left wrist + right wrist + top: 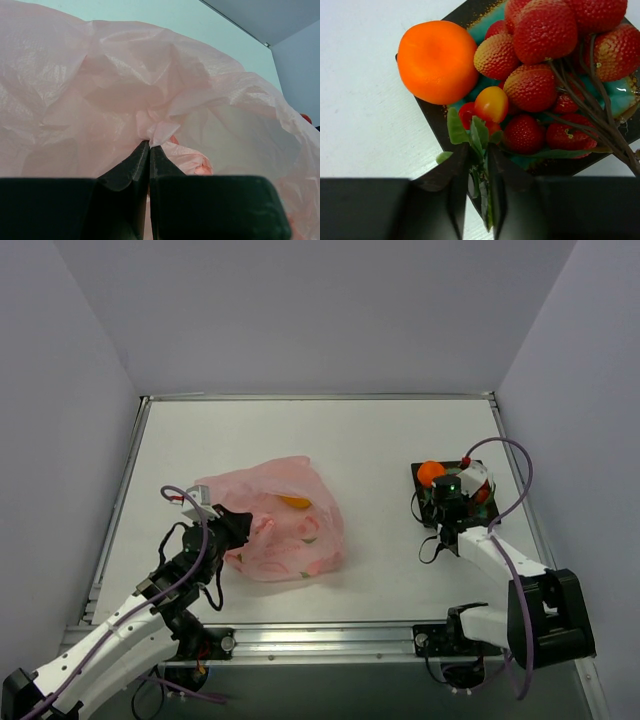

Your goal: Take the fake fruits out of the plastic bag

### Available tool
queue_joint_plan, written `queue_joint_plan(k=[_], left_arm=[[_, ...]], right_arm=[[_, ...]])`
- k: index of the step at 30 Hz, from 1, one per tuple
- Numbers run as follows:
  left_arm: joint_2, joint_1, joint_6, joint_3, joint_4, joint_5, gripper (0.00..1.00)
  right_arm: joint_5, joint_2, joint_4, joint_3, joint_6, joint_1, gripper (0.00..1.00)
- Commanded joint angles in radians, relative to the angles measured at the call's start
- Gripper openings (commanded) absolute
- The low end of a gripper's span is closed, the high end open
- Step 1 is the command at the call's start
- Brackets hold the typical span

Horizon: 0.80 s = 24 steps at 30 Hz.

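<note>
- Step in hand, as I judge it: set the small tomato sprig [491, 104] down on the teal tray [434, 119] while the bag is held open for the next pick.
- Right gripper [477, 155]: narrow, closed on the sprig's green leafy stem. The red and orange tomatoes hang just past the tips, over the tray's near rim.
- Left gripper [150, 145]: jaws pressed together on a gathered fold of the pink plastic bag [100, 75], with thin film bunched at the tips.
- On the tray, in the right wrist view: the orange ball [437, 60] at upper left, overhanging the rim. The bunch of red berries [545, 60] fills the upper right, touching the sprig.
- From above, the bag sits left of centre on the table [300, 430], well apart from the tray at right.
- A yellow piece [295, 502] shows through the bag's upper edge. Other coloured patches lower down could be fruit or print; I cannot tell.
- To do it well: open the right fingers only once the tomatoes rest inside the rim, not on it, and lift straight up so the leaves do not snag.
- Avoid nudging the orange ball; it looks free to roll off.
- Keep the left pinch steady and raised so the bag's mouth stays reachable.
</note>
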Motion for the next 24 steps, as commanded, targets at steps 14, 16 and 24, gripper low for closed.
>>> queue_joint_plan(k=[14,16,24], left_arm=[[0.018,0.009,0.003,0.068,0.016,-0.008,0.02],[0.027,0.009,0.003,0.077,0.017,-0.009,0.02],[0.022,0.011,-0.005,0.124,0.008,0.003,0.02]], right_arm=[[-0.058,-0.268,-0.064,0.005,0.003,0.07,0.7],[-0.003,-0.328,-0.111,0.044,-0.006,0.166,0.71],[-0.197,-0.344,-0.052,0.192,-0.173,0.511,0.17]])
